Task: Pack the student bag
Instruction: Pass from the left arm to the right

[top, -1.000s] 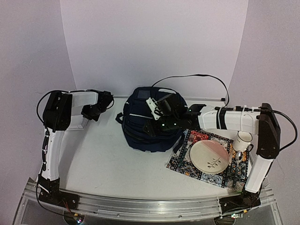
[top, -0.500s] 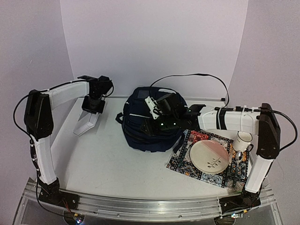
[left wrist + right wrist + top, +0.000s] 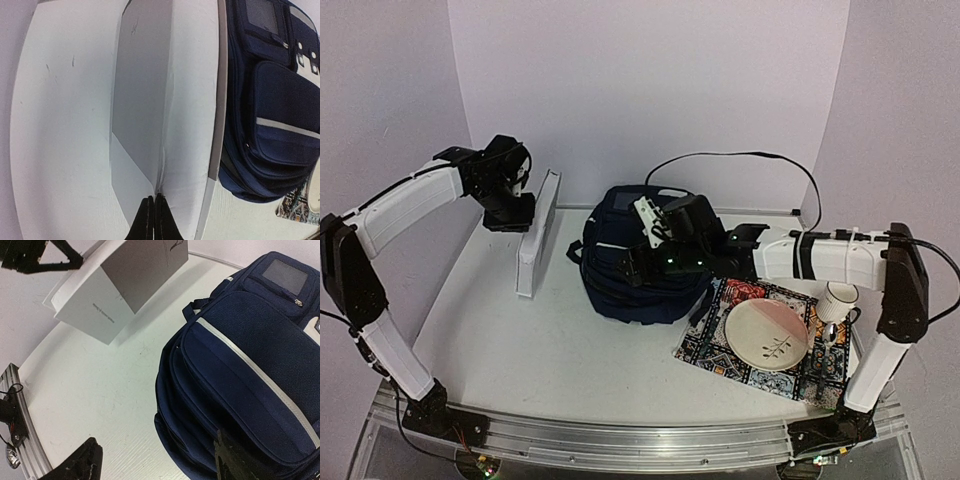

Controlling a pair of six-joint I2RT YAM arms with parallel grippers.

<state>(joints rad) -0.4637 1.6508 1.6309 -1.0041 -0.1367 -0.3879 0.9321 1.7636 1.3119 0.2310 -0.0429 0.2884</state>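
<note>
Clamping a white book (image 3: 535,235) upright on its edge, just left of the backpack (image 3: 620,285), with the left gripper (image 3: 153,217) fingers pressed together on the cover. Hovering the right gripper (image 3: 155,447) over the backpack's front, fingers spread wide and gripping nothing. Advising: opening the main compartment fully before tilting the book in. Noting the backpack lying between book and patterned mat (image 3: 715,350), dark navy, white-striped, pockets seemingly zipped shut.
</note>
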